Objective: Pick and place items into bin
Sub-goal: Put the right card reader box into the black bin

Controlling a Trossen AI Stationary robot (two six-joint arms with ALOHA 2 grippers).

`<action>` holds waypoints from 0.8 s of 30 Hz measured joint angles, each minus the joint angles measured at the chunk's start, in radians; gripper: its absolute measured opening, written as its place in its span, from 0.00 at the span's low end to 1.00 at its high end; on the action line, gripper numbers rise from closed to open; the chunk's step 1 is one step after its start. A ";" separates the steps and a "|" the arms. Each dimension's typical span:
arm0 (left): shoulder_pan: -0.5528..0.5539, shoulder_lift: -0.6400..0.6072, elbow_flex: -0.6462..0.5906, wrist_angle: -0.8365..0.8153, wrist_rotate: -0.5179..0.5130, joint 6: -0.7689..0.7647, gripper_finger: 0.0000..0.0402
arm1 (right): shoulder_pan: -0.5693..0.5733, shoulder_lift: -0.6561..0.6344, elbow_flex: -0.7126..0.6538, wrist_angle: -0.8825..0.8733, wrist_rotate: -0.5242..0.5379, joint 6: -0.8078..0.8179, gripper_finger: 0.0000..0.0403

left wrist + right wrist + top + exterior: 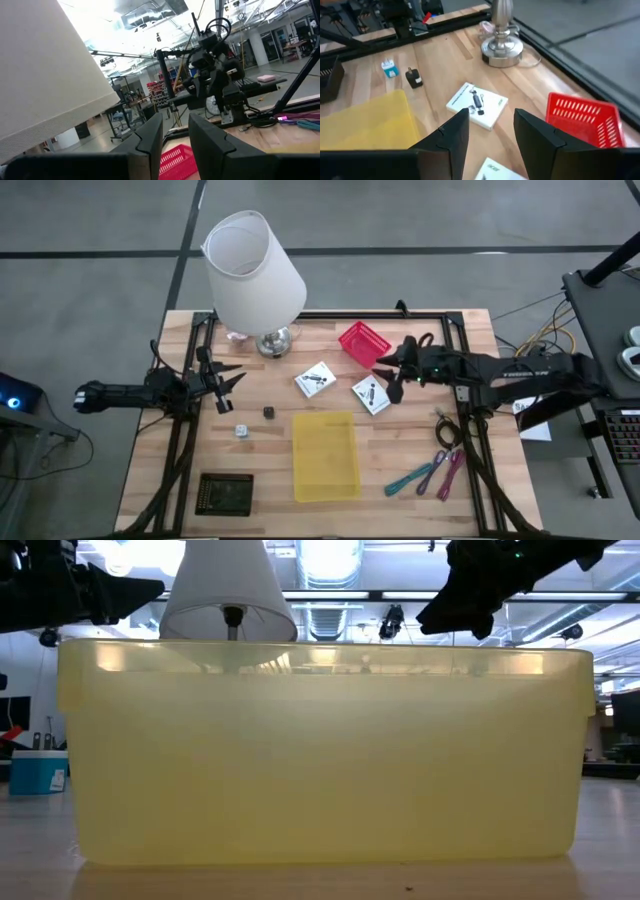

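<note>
Bin [325, 456]: translucent yellow. Basket [363, 343]: red mesh. Two cards [315, 380] [371, 395]: white, black marks. Cubes: one dark [269, 412], one white [241, 431]. Strips [430, 475]: teal, pink-purple. Lamp shade [254, 270]: white. Bench [170, 470]: pale wood.

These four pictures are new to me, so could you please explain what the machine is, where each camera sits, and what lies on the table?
It is a two-armed robot at a wooden table. The top picture looks straight down; the second sits at table height, filled by the yellow bin; the other two ride on the wrists. The left gripper waits open near the lamp. The right gripper hovers open, empty, over two white cards, beside a red basket. Two small cubes, coloured strips and a dark tray also lie there.
</note>
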 joint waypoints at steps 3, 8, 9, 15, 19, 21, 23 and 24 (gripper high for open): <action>0.000 0.000 0.000 0.000 0.000 -0.001 0.20 | 0.000 0.017 0.015 -0.006 0.000 0.051 0.34; 0.000 0.000 0.000 0.000 0.000 -0.001 0.20 | 0.000 0.056 0.026 -0.006 -0.002 0.148 0.35; 0.000 0.000 0.000 0.000 0.000 -0.001 0.20 | 0.000 0.067 0.028 -0.007 -0.002 0.171 0.35; 0.000 0.000 0.000 0.000 0.000 -0.001 0.20 | 0.000 0.132 0.061 -0.023 -0.048 0.263 0.35; 0.000 0.000 0.000 0.000 0.000 -0.001 0.20 | 0.000 0.180 0.090 -0.035 -0.067 0.295 0.35; 0.000 0.000 0.000 0.000 0.000 -0.001 0.20 | 0.000 0.205 0.107 -0.057 -0.067 0.298 0.35; 0.000 0.000 0.000 0.000 0.000 -0.001 0.20 | 0.000 0.230 0.128 -0.095 -0.067 0.299 0.35; 0.000 0.000 0.000 0.000 0.000 -0.001 0.20 | 0.000 0.243 0.139 -0.117 -0.067 0.299 0.35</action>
